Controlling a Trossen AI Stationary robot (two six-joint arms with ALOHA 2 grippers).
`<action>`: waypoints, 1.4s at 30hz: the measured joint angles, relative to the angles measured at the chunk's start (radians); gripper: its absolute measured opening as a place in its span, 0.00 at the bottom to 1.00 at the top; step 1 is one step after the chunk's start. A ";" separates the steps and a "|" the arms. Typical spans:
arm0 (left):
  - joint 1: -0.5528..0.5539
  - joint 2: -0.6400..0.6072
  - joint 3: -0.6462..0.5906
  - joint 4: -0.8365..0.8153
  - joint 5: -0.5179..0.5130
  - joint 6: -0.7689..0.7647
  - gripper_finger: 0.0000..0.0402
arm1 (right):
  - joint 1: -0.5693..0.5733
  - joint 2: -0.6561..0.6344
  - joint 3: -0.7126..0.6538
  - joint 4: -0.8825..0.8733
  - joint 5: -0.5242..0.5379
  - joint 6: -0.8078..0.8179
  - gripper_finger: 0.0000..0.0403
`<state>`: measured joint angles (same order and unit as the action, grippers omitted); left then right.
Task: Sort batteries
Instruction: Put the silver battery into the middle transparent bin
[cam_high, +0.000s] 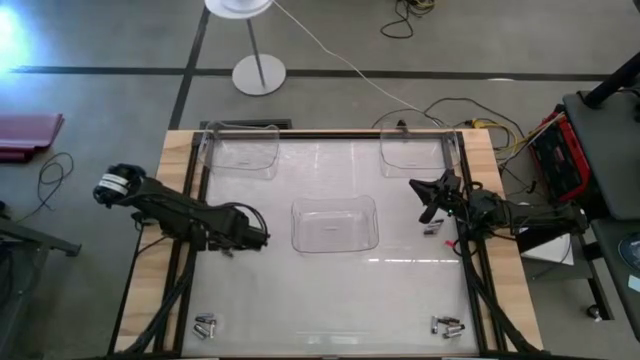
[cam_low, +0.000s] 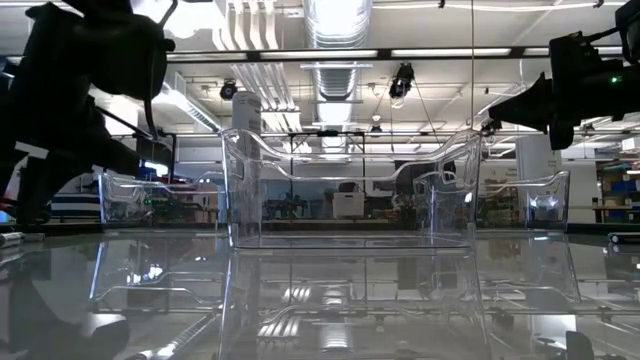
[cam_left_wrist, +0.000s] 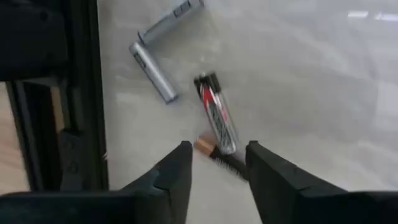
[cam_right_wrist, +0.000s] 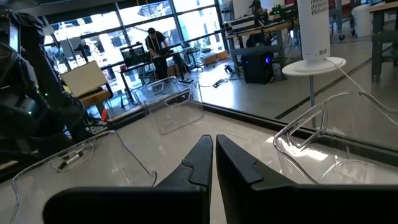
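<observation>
In the left wrist view several batteries lie on the glossy table. There are two plain silver ones (cam_left_wrist: 152, 71), a red, black and silver one (cam_left_wrist: 216, 115) and a copper-ended one (cam_left_wrist: 214, 155). My left gripper (cam_left_wrist: 217, 149) is open above them, and its fingertips stand on either side of the copper-ended battery. In the high view my left gripper (cam_high: 262, 238) is left of the middle tray. More batteries lie near the front left (cam_high: 205, 323), near the front right (cam_high: 447, 325) and by the right arm (cam_high: 432, 230). My right gripper (cam_right_wrist: 214, 140) is shut, with nothing between its fingers, above the table's right side (cam_high: 428, 198).
Three clear plastic trays stand on the table: one in the middle (cam_high: 334, 222), one at the far left (cam_high: 240, 150) and one at the far right (cam_high: 412, 150). A black frame rail (cam_left_wrist: 81, 93) runs beside the batteries under my left gripper. Cables lie beyond the far right corner.
</observation>
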<state>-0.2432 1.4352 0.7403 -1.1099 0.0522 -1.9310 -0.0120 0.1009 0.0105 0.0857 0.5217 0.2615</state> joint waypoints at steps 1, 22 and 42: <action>0.001 -0.008 -0.009 0.006 -0.009 -0.020 0.38 | 0.000 0.000 0.000 0.000 0.000 0.000 0.03; 0.014 -0.036 -0.129 0.180 -0.137 -0.156 0.48 | 0.000 0.000 0.000 0.000 0.000 0.000 0.03; 0.015 0.048 -0.069 0.235 -0.346 0.142 0.05 | 0.000 0.000 0.000 0.000 0.000 0.000 0.03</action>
<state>-0.2279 1.4834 0.6716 -0.8754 -0.2935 -1.7886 -0.0116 0.1009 0.0103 0.0856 0.5216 0.2615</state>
